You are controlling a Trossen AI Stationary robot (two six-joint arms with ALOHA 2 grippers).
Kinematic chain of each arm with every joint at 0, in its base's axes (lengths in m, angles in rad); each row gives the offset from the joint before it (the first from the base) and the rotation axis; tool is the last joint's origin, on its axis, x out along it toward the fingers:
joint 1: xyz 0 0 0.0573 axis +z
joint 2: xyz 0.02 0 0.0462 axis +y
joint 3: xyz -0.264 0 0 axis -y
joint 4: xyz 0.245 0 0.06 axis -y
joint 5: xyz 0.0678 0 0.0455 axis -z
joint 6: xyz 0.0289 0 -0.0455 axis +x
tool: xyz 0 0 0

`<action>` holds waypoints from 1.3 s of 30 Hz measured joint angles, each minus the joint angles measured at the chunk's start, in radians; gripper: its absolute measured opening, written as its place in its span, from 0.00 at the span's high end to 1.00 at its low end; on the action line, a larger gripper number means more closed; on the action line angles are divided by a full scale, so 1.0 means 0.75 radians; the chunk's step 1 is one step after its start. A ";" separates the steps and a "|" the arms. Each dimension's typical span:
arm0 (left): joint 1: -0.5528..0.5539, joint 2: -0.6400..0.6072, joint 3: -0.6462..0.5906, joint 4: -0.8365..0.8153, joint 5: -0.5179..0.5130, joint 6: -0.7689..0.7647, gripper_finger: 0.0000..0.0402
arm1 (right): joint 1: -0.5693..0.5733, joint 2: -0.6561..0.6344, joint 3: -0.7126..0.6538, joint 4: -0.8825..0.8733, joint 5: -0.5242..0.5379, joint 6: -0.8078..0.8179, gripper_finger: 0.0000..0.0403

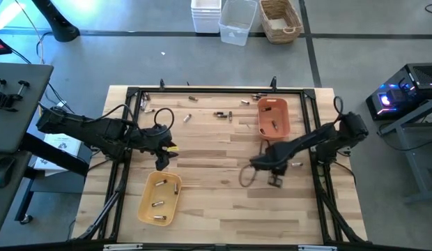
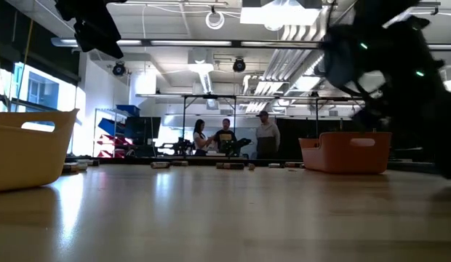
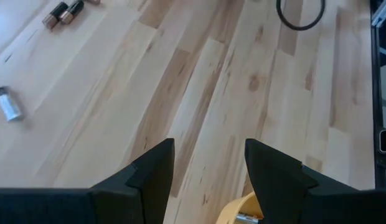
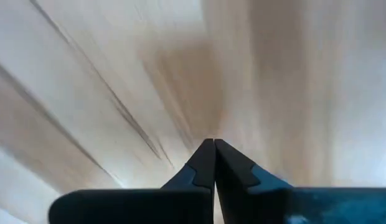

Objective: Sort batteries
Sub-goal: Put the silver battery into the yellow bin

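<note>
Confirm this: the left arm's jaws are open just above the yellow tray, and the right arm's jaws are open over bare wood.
Not quite. The right gripper has its jaws shut, tips touching over bare wood, as the right wrist view shows. The left gripper is open, but high over bare wood behind the yellow tray.

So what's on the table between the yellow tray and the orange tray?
In the high view, bare wood lies between the yellow tray and the orange tray; the loose batteries lie farther back.

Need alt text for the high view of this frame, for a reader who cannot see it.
Seen from above, a wooden table holds a yellow tray and an orange tray, each containing batteries, with more scattered along the far edge. The open left gripper hovers over bare wood behind the yellow tray; the shut right gripper is mid-table.
</note>
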 joint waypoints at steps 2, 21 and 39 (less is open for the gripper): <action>0.000 0.000 0.000 0.007 0.000 0.001 0.53 | -0.015 -0.005 0.105 -0.040 0.073 -0.047 1.00; 0.000 0.000 0.000 0.008 -0.019 0.000 0.53 | -0.398 -0.318 -0.298 -0.302 0.396 0.466 1.00; 0.000 0.000 0.000 0.009 -0.039 -0.034 0.53 | -0.868 -0.277 -0.310 0.239 0.827 0.507 1.00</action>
